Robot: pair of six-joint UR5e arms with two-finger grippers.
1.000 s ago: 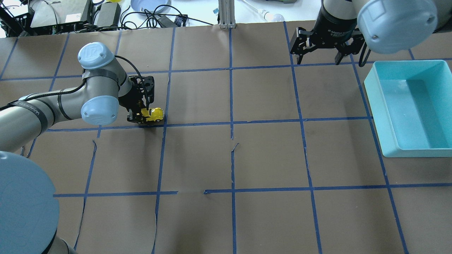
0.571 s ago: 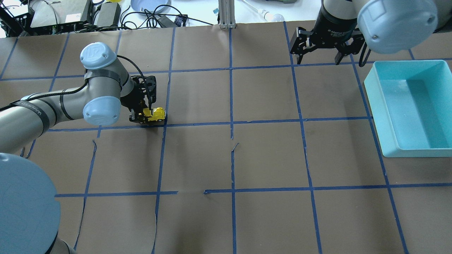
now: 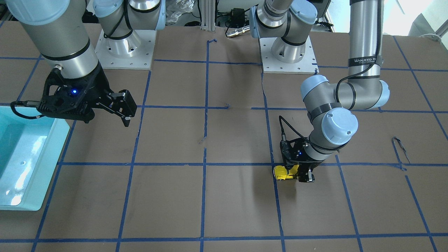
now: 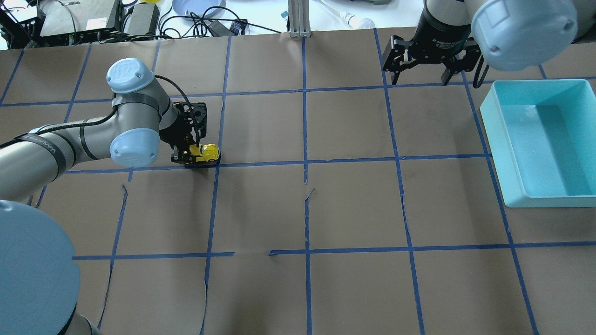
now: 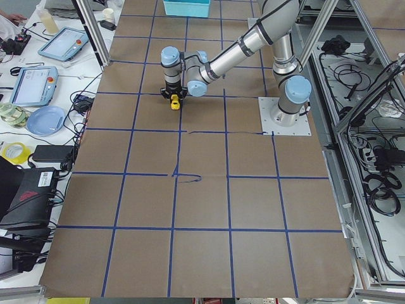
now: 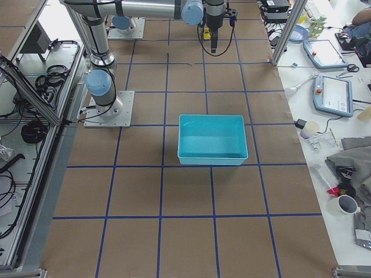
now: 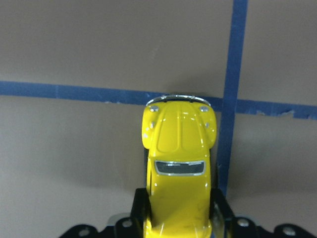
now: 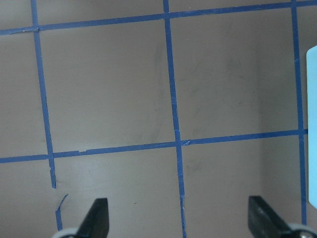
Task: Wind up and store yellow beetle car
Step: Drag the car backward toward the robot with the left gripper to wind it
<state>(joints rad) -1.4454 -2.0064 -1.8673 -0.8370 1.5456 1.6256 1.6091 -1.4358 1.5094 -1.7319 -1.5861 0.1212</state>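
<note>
Pinching the yellow beetle car [image 7: 179,163] by its rear with the left gripper [image 4: 188,155], low on the table [image 4: 354,209] at a blue tape crossing [image 4: 216,164]. Hovering with the right gripper [image 8: 179,218] spread wide near the teal bin [image 4: 495,144].

The toy car [image 7: 179,163] is glossy yellow — dark window, silver trim. The table [image 4: 354,209] is brown paper crossed by a blue tape grid. The bin [image 4: 500,153] is turquoise. The left gripper [image 3: 298,176] and right gripper [image 4: 420,80] are black (each arm [image 4: 93,135] silver-grey with pale blue caps).
</note>
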